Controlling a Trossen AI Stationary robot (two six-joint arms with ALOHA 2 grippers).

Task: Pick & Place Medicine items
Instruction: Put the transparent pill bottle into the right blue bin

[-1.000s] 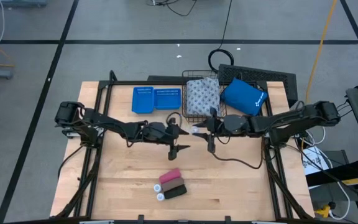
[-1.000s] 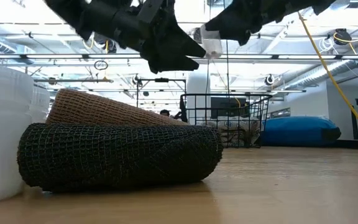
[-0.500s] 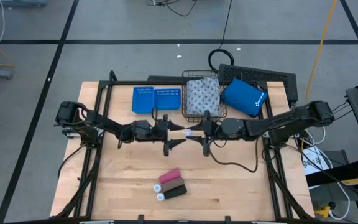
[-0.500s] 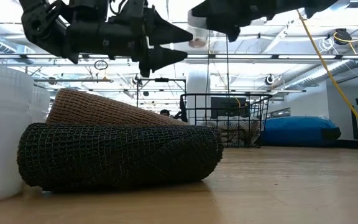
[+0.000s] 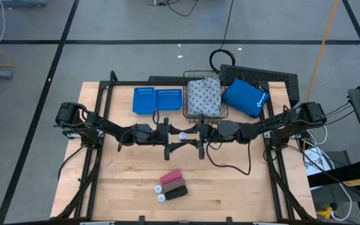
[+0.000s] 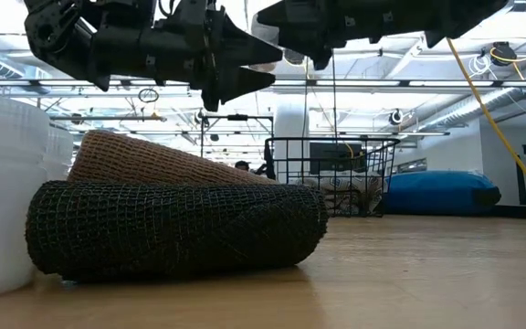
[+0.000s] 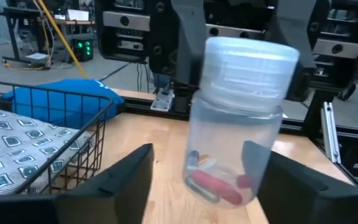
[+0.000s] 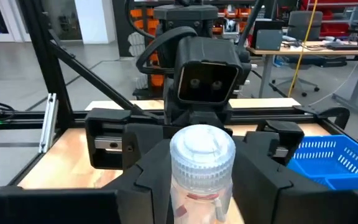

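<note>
A small clear bottle with a white cap [image 7: 238, 124] hangs upright above the table's middle [image 5: 183, 135]. My right gripper [image 8: 202, 186] is shut on it. My left gripper [image 7: 207, 180] is open and points level at the right one, one finger on either side of the bottle's lower part, with a gap showing. Near the front edge lie a pink block [image 5: 171, 177], a dark block [image 5: 177, 191] and two white bottles [image 5: 159, 192]. A grey-white patterned pack [image 5: 204, 97] lies in the wire basket [image 5: 225, 112]. My right gripper pinches the bottle's upper part, at and just below the cap [image 7: 197, 68], between its two fingers [image 8: 157, 174]. The fingers come level from the table's right side. The bottle stays upright with its cap up, lifted clear of the table.
Blue perforated trays [image 5: 158, 99] sit at the back beside the basket, and a blue pouch [image 5: 245, 97] lies at the back right. In the low view the dark mesh block [image 6: 176, 228] and a white bottle [image 6: 3, 192] stand close to the camera.
My right gripper has carried the bottle toward the table's left and a little toward the front, until it stands between my left gripper's fingers. My left gripper has drawn back toward the left and tipped up from a downward slant to level.
</note>
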